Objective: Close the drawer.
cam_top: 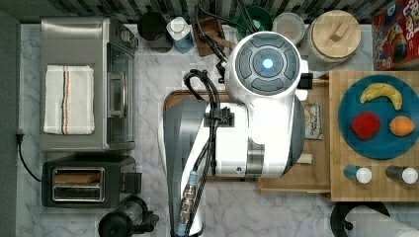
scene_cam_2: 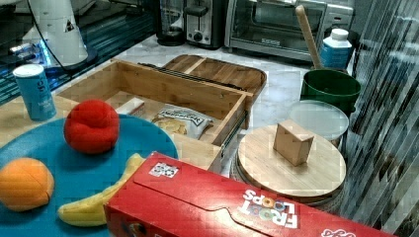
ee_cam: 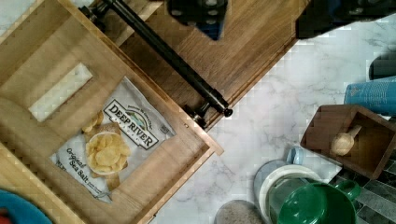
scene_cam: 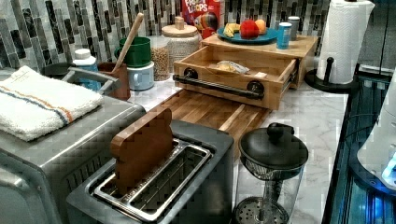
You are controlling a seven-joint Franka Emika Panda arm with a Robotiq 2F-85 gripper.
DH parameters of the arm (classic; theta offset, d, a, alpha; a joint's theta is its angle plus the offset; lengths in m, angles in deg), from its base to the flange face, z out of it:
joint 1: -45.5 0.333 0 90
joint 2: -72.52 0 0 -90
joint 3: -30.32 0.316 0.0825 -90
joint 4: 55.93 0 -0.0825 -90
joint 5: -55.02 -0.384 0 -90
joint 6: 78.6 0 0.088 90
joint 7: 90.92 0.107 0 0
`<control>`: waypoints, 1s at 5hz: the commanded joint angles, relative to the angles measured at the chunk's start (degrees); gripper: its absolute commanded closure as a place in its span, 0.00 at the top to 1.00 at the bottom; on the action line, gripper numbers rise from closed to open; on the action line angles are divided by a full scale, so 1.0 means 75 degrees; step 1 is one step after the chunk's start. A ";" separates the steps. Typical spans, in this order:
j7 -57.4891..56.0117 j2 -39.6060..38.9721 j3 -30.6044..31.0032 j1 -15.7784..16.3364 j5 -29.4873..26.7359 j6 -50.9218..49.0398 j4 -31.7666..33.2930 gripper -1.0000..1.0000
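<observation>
"Deep River Original Sea Salt" on chip bag (ee_cam: 109, 151), "Froot Loops" on cereal box (scene_cam_2: 222, 207)

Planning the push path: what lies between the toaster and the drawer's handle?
In the left view, the wooden tray lies flat between toaster and drawer handle.

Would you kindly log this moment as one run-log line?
drawer: open | contents: chip bag | handle: untouched | gripper: above handle, holding nothing
</observation>
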 commanded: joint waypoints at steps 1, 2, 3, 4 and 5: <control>-0.0007 -0.0067 -0.0016 -0.0017 0.0003 0.0002 0.0003 1.00; -0.0138 0.0115 -0.0051 -0.0051 0.0097 0.0324 0.0385 1.00; -0.0579 0.0153 -0.0032 -0.0014 -0.0177 0.0278 0.0572 1.00; -0.1023 0.0572 0.0152 0.0124 -0.0098 0.0949 0.1447 1.00; -0.1548 0.0555 0.0321 0.0236 -0.0211 0.0871 0.1708 1.00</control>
